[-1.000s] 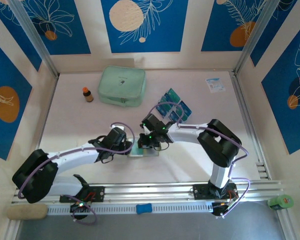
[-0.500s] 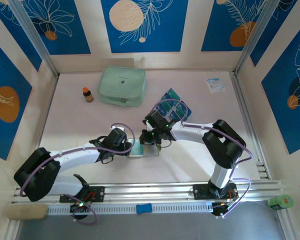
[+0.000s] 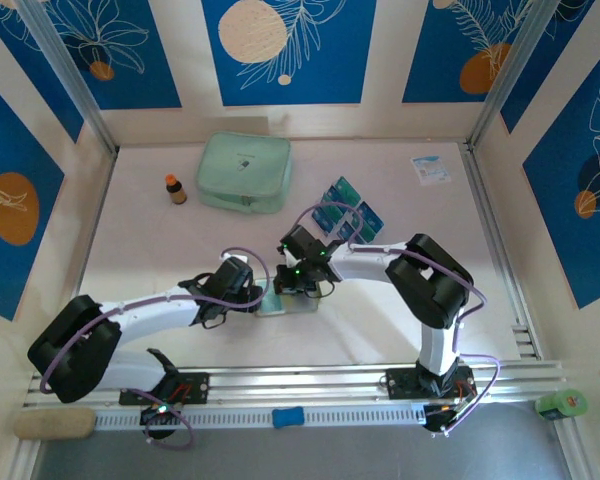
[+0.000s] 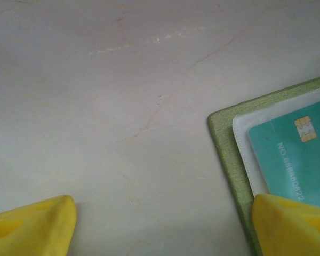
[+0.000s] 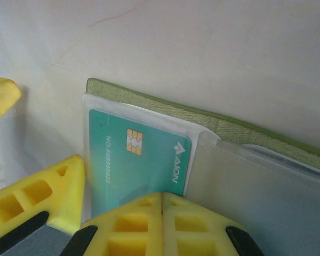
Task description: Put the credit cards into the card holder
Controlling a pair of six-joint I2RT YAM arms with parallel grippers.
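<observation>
I saw the right gripper (image 5: 161,198) with its yellow ribbed fingers (image 5: 129,229) pressed flat together and nothing between them. Their tips sat over the near edge of a teal chip card (image 5: 141,160); I could not tell whether they touched it. The left gripper (image 4: 164,226) stood spread wide. One of its yellow fingertips (image 4: 290,224) lay on the corner of the olive-green fabric card holder (image 4: 224,154), and the other rested on bare table. From the right wrist camera, that left finger crowded the holder's left edge just beside the closed right tips.

From above, both grippers met over the holder (image 3: 292,304), which lay open on the pale table (image 3: 160,250) near the arms' bases. The right gripper (image 3: 298,282) was at its far side and the left gripper (image 3: 256,298) at its left side. A fan of blue and teal credit cards (image 3: 346,214) lay beyond the right arm, well apart from the holder. A pale mint zip pouch (image 3: 243,172) lay farther back, with a small brown bottle with an orange cap (image 3: 175,188) beside it. A white-and-blue paper packet (image 3: 431,168) lay at the far right.

The holder showed a woven green rim around clear plastic sleeves. The teal card lay inside the left sleeve, with a gold chip, pale embossed numbers and a white logo. The right sleeve looked cloudy grey.
</observation>
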